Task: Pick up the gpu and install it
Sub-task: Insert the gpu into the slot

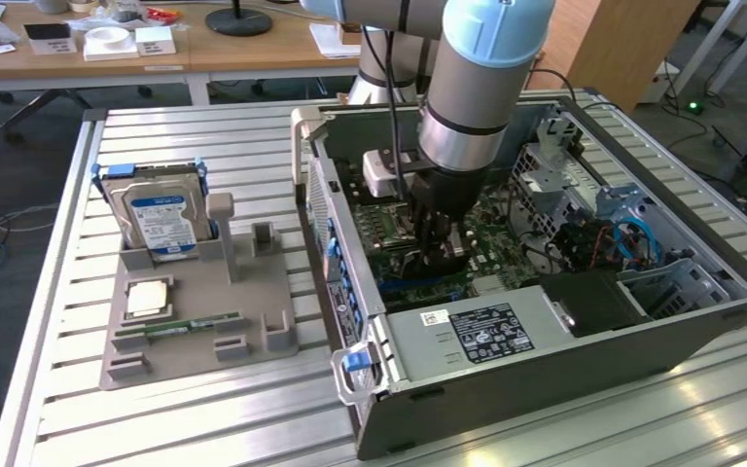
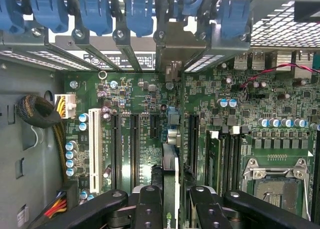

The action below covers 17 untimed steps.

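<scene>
You are seeing the gripper clamping the gpu edge-on between its fingers, the motherboard lying just beyond them.

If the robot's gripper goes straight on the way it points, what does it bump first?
The gripper, shut on the gpu, points at the green motherboard; the card's edge would likely meet it first, though depth is unclear.

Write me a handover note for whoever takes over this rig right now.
Fingers: shut on the graphics card.
Card: held on edge inside the computer case, low over the motherboard, running along its slots.
Done: card picked up and brought into the case.
Left: card not released; I cannot tell whether it is seated in a slot.
</scene>
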Available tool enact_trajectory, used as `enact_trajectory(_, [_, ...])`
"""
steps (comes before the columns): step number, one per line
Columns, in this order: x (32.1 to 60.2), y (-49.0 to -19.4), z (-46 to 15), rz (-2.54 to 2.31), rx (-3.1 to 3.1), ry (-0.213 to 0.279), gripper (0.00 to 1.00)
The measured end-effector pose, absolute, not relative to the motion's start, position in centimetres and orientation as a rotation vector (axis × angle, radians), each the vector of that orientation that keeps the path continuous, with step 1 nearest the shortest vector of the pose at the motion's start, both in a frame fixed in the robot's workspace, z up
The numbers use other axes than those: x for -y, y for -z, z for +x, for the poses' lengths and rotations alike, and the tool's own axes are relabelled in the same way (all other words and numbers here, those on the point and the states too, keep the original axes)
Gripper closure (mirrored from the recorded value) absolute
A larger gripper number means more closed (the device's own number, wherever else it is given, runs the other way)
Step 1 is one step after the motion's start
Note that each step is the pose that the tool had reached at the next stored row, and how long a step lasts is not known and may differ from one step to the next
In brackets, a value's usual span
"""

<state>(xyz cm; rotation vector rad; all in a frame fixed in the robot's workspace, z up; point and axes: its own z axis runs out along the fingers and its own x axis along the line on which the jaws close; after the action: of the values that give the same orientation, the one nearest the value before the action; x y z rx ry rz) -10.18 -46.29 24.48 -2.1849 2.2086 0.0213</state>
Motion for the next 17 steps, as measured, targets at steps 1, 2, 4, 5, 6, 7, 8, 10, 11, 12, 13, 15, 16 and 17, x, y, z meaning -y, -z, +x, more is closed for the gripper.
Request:
enact_trajectory(1, [46.29,-24.46,-10.19,-2.185,-2.209,-0.021,0.74])
enact_trajectory(2, [46.29,-24.45,-10.19,-2.185,-2.209,-0.021,0.74])
enact_trajectory(4, [46.29,-24.45,-10.18,-2.185,-2.209,-0.021,0.74])
enact_trajectory(5, [46.29,-24.45,-10.18,-2.185,-2.209,-0.021,0.74])
enact_trajectory(6, [46.29,-24.45,-10.18,-2.185,-2.209,-0.021,0.74])
enact_trajectory(7, [46.29,-24.43,-10.19,-2.185,-2.208,-0.021,0.74])
enact_trajectory(8, [46.29,-24.41,-10.19,-2.185,-2.208,-0.021,0.74])
enact_trajectory(10, [46.29,-24.4,-10.2,-2.185,-2.209,-0.021,0.74])
enact_trajectory(11, [46.29,-24.4,-10.2,-2.185,-2.209,-0.021,0.74])
enact_trajectory(12, [46.29,-24.4,-10.2,-2.185,-2.209,-0.021,0.74])
enact_trajectory(13, [46.29,-24.4,-10.2,-2.185,-2.209,-0.021,0.74])
enact_trajectory(15, [46.29,-24.37,-10.24,-2.185,-2.209,-0.021,0.74])
enact_trajectory(16, [46.28,-24.37,-10.26,-2.185,-2.209,-0.021,0.74])
enact_trajectory(17, [46.28,-24.36,-10.27,-2.185,-2.208,-0.021,0.74])
